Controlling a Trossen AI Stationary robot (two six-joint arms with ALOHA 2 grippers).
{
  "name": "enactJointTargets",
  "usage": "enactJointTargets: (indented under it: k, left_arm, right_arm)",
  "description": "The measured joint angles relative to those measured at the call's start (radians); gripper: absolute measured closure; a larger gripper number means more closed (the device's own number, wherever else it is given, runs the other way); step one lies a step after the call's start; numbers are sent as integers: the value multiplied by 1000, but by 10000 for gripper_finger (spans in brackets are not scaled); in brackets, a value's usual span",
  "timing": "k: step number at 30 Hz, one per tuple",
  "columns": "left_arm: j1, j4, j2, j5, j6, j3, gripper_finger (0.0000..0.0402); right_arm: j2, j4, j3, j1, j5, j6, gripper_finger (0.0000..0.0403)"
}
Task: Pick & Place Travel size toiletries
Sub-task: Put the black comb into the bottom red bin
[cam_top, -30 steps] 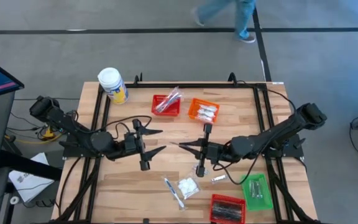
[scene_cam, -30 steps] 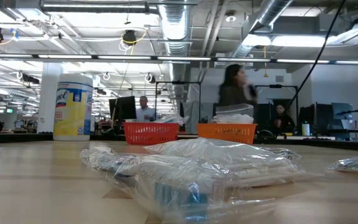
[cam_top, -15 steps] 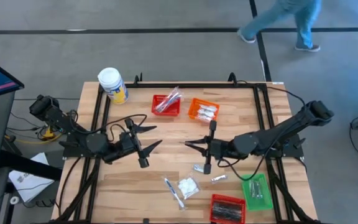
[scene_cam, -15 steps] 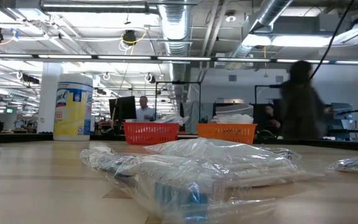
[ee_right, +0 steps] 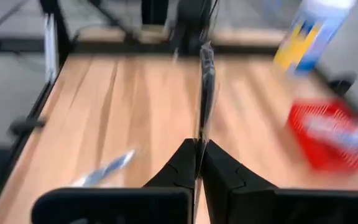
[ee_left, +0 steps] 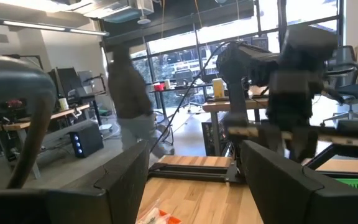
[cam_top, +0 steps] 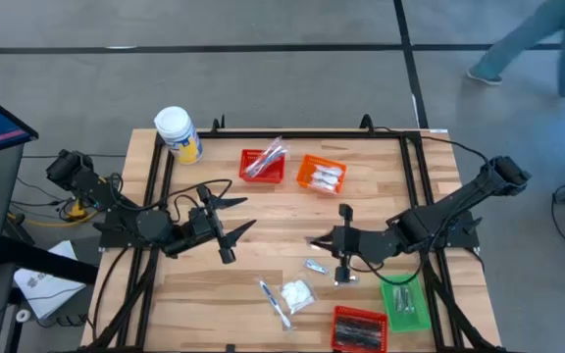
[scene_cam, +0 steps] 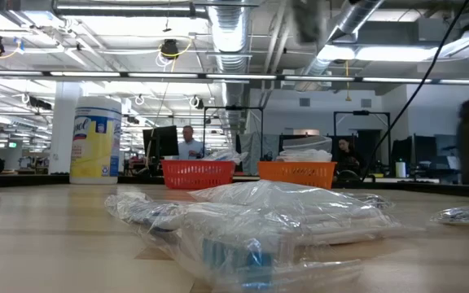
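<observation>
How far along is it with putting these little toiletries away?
Partly done. The red basket, orange basket and green basket already hold items. The right gripper pinches a slim wrapped stick. A white packet and loose sticks lie on the table; the left gripper waits open.

Clear-wrapped toiletry packets [cam_top: 295, 292] and silver sticks [cam_top: 315, 265] scattered on wood.
</observation>
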Motion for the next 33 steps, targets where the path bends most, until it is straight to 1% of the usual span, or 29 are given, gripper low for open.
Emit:
enactJointTargets:
  k: [5, 7, 12, 16, 18, 20, 24, 27, 30, 33]
  left_arm:
    - [7, 0, 0, 0, 0, 0, 156]
    - [10, 0, 0, 0, 0, 0, 156]
    - [10, 0, 0, 0, 0, 0, 156]
    - [10, 0, 0, 0, 0, 0, 156]
    - [10, 0, 0, 0, 0, 0, 156]
    - [10, 0, 0, 0, 0, 0, 156]
    - [10, 1, 0, 0, 0, 0, 156]
    - [10, 2, 0, 0, 0, 0, 156]
    - [10, 2, 0, 0, 0, 0, 156]
    - [10, 2, 0, 0, 0, 0, 156]
  right_arm:
    - [-13, -162, 0, 47, -116, 214, 399]
    - [-12, -253, 9, 77, -157, 303, 399]
    - [17, -479, 101, 174, -180, 511, 400]
    - [71, -588, 214, 252, -219, 610, 400]
    - [124, -634, 279, 288, -263, 633, 400]
    - [195, -694, 346, 310, -339, 642, 401]
    - [373, -814, 478, 316, -554, 639, 399]
    - [496, -894, 573, 292, -697, 590, 396]
    - [555, -925, 642, 259, -774, 521, 396]
    - [566, -939, 667, 221, -809, 485, 398]
